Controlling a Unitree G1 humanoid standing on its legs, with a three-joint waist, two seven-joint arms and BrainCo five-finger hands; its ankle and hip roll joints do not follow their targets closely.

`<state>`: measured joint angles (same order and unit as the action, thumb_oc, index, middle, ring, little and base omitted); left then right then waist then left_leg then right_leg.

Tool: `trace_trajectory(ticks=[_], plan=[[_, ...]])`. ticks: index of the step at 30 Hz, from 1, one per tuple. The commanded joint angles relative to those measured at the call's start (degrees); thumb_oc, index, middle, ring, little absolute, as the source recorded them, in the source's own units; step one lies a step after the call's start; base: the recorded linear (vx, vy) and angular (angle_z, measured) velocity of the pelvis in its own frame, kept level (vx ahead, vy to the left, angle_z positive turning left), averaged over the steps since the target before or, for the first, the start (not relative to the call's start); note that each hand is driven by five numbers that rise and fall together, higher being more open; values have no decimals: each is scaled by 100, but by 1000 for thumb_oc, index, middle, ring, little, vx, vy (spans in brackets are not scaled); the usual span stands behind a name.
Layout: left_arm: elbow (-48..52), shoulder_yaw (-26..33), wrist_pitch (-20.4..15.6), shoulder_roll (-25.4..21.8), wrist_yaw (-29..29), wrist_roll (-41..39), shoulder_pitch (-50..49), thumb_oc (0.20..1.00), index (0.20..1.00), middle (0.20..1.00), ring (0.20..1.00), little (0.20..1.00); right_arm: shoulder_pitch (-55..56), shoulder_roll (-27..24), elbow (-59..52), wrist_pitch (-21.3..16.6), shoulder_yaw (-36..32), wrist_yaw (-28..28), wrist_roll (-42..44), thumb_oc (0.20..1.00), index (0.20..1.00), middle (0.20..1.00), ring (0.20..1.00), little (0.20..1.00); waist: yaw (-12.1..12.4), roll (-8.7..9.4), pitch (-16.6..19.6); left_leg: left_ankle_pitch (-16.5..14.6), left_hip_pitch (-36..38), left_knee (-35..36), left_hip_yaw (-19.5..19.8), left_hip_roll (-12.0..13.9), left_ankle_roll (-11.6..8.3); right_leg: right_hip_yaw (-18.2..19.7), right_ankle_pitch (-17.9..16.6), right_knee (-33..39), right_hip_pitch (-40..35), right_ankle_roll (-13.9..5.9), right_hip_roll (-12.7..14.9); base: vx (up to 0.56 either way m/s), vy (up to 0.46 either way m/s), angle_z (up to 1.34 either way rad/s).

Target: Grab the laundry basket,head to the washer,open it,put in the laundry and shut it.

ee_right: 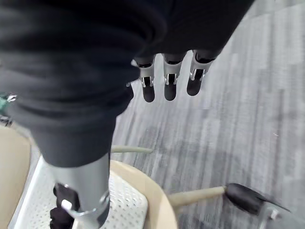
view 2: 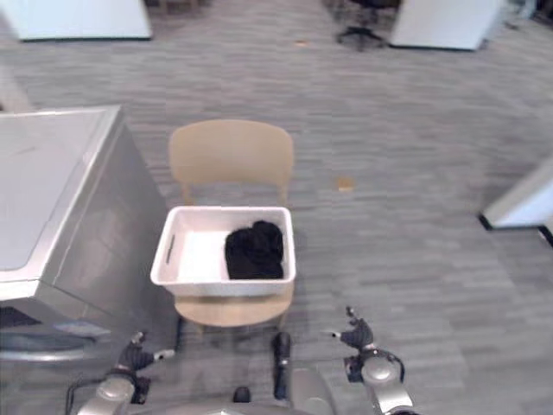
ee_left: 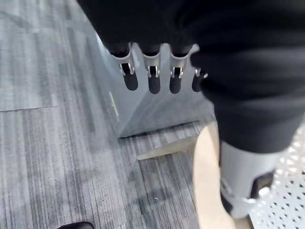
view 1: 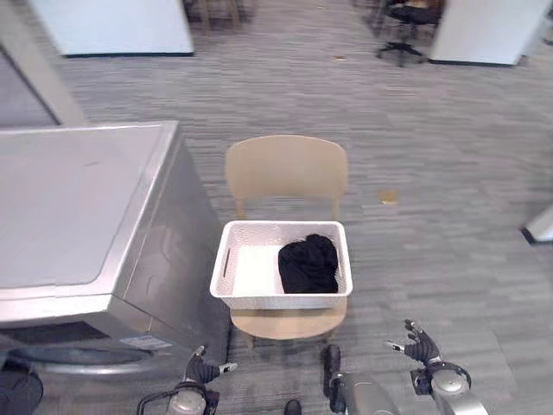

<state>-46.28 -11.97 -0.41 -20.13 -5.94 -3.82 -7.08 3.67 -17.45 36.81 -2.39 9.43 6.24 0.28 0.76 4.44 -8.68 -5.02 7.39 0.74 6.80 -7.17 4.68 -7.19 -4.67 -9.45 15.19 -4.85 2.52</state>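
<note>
Laundry basket (view 1: 259, 292): white, walls perforated with a fine dot pattern; laundry (view 1: 308, 264) in it: solid black. Chair (view 1: 287, 169): light tan wood, plain; washer (view 1: 78, 207): silver-grey metal with a paler grey top; floor (view 1: 432, 156): grey carpet with fine streaked lines and one small tan spot (view 1: 389, 197). Left robot hand (ee_left: 151, 71) and right robot hand (ee_right: 167, 78): silver fingers, dark tips, black ribbed cover.

One white basket (view 1: 281, 264), one pile of black clothes (view 1: 308, 264) in it, one wooden chair (view 1: 287, 169) under it, one grey washer (view 1: 82, 233), one office chair (view 1: 404, 26) (far off), and two robot hands (view 1: 200, 370) (view 1: 421, 344)
</note>
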Motion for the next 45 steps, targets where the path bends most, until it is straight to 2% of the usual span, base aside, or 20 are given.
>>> trace_trajectory(ticks=[1,5,8,10,12,13,17,20,23,25,29,31,33,34,38,42,43,44,45], plan=[[122,32,-218,-72,0,233,392,1000,1000,1000,1000,1000,-252,-517,-632,-225,135,62,-539,1000,1000,1000,1000,1000,-84,-185,-194,604,-528,-117,-233,154,-472,155,96,382,-858,-131,-256,64,-41,30],[202,25,-225,-86,29,255,380,1000,1000,1000,1000,1000,-384,-947,-1300,-274,225,66,-937,1000,1000,1000,1000,1000,14,-128,-213,389,-844,-881,-377,143,-674,47,103,653,-1130,-52,-188,49,-40,30],[257,-14,-227,-123,38,269,422,1000,1000,1000,1000,1000,-488,-1240,-1673,-300,288,47,-1173,1000,1000,1000,1000,1000,76,-70,-267,417,-1236,-1102,-789,416,-742,-179,212,719,-1284,-37,-26,38,36,39],[241,-25,-249,-140,30,289,408,1000,1000,1000,1000,1000,-602,-1413,-1950,-307,390,5,-1428,1000,1000,1000,1000,1000,179,-3,-253,485,-1446,-1019,-842,594,-739,-209,276,783,-1393,-75,52,91,60,63],[273,14,-250,-199,-1,291,354,1000,1000,1000,1000,1000,-721,-1558,-2149,-330,448,2,-1555,1000,1000,1000,1000,1000,269,35,-225,703,-1657,-918,-868,781,-800,-190,351,783,-1435,-108,117,145,84,31],[271,54,-257,-214,14,276,324,1000,1000,1000,1000,1000,-777,-1631,-2187,-345,521,-60,-1664,1000,1000,1000,1000,1000,303,22,-193,650,-1546,-835,-892,804,-787,-188,415,747,-1435,-114,124,130,100,-19],[125,-11,-292,-230,47,408,323,1000,1000,1000,1000,1000,-970,-1793,-2196,-310,698,-79,-2087,1000,1000,1000,1000,1000,268,-39,-127,751,-1375,-424,-896,738,-703,-283,444,640,-1371,-139,213,90,127,13],[156,4,-335,-311,41,415,332,1000,1000,1000,1000,1000,-1310,-1834,-2041,-315,978,-35,-2357,1000,1000,1000,1000,1000,355,-52,-137,752,-1301,-300,-982,684,-665,-270,436,600,-1338,-182,271,45,120,11],[200,-13,-396,-452,-53,289,526,1000,1000,1000,1000,1000,-2064,-1830,-1552,-224,1495,118,-2674,1000,1000,1000,1000,1000,527,-52,-330,770,-1521,-285,-984,629,-622,-256,373,538,-1045,-216,316,-98,64,-14],[191,-26,-416,-468,-78,242,601,1000,1000,1000,1000,1000,-2292,-1785,-1357,-215,1648,169,-2731,1000,1000,1000,1000,1000,550,-52,-387,783,-1638,-304,-985,622,-612,-239,342,508,-911,-223,328,-124,34,-1],[161,-134,-518,-504,-274,-41,890,1000,1000,1000,1000,1000,-3217,-1572,-211,-3,2250,367,-2965,1000,1000,1000,1000,1000,705,-122,-711,907,-2130,-322,-950,579,-609,-247,158,453,-401,-252,411,-165,52,12],[145,-151,-538,-498,-312,-98,953,1000,1000,1000,1000,1000,-3429,-1518,65,28,2380,428,-3004,1000,1000,1000,1000,1000,722,-128,-750,938,-2243,-327,-946,569,-613,-251,127,447,-293,-254,428,-98,40,12],[121,-280,-596,-448,-425,-268,1145,1000,1000,1000,1000,1000,-3934,-1367,945,204,2657,540,-3036,1000,1000,1000,1000,1000,836,-170,-924,1031,-2501,-341,-932,556,-627,-298,53,427,-60,-243,465,-128,43,11],[113,-273,-599,-446,-426,-271,1156,1000,1000,1000,1000,1000,-3962,-1355,979,192,2670,554,-3032,1000,1000,1000,1000,1000,830,-168,-922,1031,-2519,-347,-933,557,-627,-297,52,422,-43,-243,466,-81,14,3],[157,-475,-682,-376,-604,-622,1490,1000,1000,1000,1000,1000,-4703,-1176,2398,415,2898,758,-2955,1000,1000,1000,1000,1000,1015,-279,-1225,1190,-2942,-371,-860,531,-665,-370,-65,382,357,-245,507,-98,19,9],[229,-553,-653,-288,-639,-687,1673,1000,1000,1000,1000,1000,-4883,-1030,2619,457,2775,776,-2695,1000,1000,1000,1000,1000,1084,-315,-1359,1264,-3135,-389,-818,517,-693,-386,-104,393,521,-247,505,-53,-8,6],[248,-572,-650,-271,-643,-671,1671,1000,1000,1000,1000,1000,-4886,-995,2539,450,2751,769,-2633,686,686,686,686,686,1087,-307,-1374,1264,-3142,-391,-804,516,-694,-392,-107,402,522,-252,502,-3,-10,13],[249,-572,-650,-271,-643,-671,1671,1000,1000,1000,1000,1000,-4884,-996,2536,452,2750,767,-2633,686,686,686,686,686,1087,-307,-1374,1264,-3141,-391,-803,516,-694,-393,-107,403,521,-253,502,5,-13,13],[237,-562,-625,-249,-646,-654,1664,1000,1000,1000,1000,1000,-4890,-984,2341,434,2742,754,-2568,401,401,401,401,401,1088,-280,-1392,1263,-3147,-403,-794,521,-701,-399,-107,421,505,-258,503,9,-25,11]])
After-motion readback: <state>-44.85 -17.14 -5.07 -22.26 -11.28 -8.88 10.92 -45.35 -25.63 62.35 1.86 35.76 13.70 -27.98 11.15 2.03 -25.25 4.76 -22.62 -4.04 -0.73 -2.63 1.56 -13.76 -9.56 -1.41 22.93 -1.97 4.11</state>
